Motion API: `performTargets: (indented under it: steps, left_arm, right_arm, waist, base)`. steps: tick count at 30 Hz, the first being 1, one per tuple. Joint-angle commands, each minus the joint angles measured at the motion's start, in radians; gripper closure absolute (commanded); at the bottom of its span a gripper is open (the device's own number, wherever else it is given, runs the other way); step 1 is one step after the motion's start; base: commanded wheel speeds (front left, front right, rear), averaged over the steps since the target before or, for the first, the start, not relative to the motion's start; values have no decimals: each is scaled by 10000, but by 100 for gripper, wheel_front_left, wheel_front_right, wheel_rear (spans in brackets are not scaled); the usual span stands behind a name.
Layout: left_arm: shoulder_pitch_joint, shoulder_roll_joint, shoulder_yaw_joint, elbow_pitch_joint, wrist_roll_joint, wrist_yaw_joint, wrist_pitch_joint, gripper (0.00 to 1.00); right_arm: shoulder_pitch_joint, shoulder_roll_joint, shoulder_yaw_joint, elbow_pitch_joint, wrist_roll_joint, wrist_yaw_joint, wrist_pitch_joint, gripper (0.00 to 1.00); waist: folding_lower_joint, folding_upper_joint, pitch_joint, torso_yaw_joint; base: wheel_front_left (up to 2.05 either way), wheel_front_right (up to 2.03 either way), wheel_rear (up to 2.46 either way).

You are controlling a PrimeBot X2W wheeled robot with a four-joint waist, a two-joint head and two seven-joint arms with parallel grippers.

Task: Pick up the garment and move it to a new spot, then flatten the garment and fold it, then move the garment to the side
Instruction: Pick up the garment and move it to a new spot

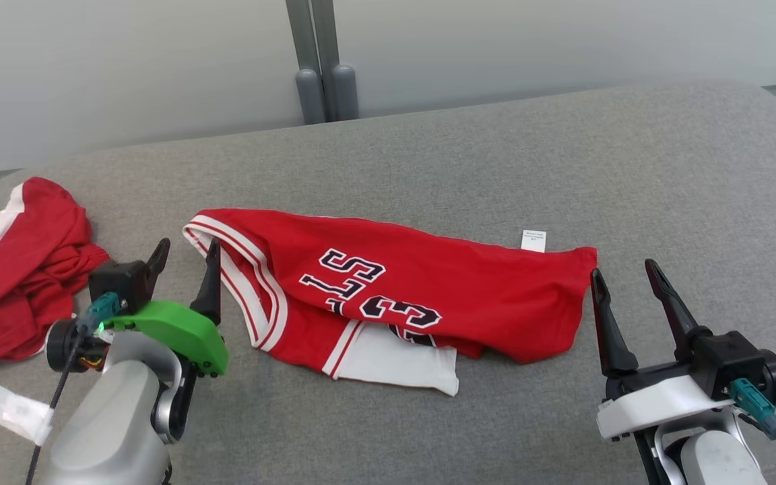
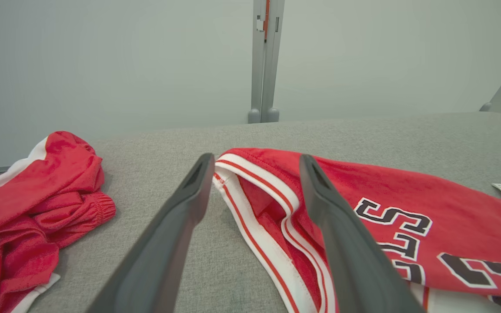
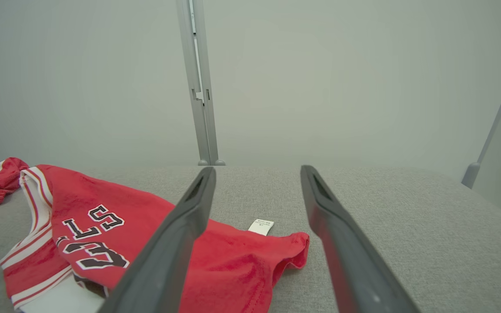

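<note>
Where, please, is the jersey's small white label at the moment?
In the head view the white label sticks out from the far edge of the red jersey, near its right end, just beyond the open right hand.

I note a crumpled red-and-white cloth [image 1: 21, 269] at the grey padded surface's [image 1: 563, 168] left end. A grey post [image 1: 314, 60] stands behind it, against a pale wall [image 1: 563, 40].

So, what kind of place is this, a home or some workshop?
Probably a robot test booth or lab, not a home. A padded grey table stands before bare pale walls joined by a metal post, and a red jersey and another red garment lie on it.
</note>
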Motion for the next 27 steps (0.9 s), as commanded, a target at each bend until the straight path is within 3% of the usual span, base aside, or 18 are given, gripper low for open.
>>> performTargets:
  steps: [1, 12, 20, 27]
  left_arm:
    - [548, 26, 220, -435, 193, 159, -32, 0]
    - [3805, -528, 1786, -3774, 1376, 952, -21, 0]
    - [5234, -1037, 2495, -5030, 2132, 1043, -22, 0]
    - [5692, -1542, 3037, -5319, 2543, 846, -22, 0]
  right_arm:
    - [178, -25, -43, 33, -5, 1, -31, 0]
    - [550, -25, -120, 64, 86, 1, -31, 0]
    - [824, -25, -42, 178, 214, 1, -31, 0]
    - [825, -25, -14, 279, 357, 1, -31, 0]
  waist:
    - [1, 0, -372, 328]
    - [1, 0, -762, 608]
    - [1, 0, -767, 592]
    - [1, 0, -735, 573]
  base:
    - [0, 0, 0]
    - [0, 0, 0]
    - [0, 0, 0]
    - [0, 0, 0]
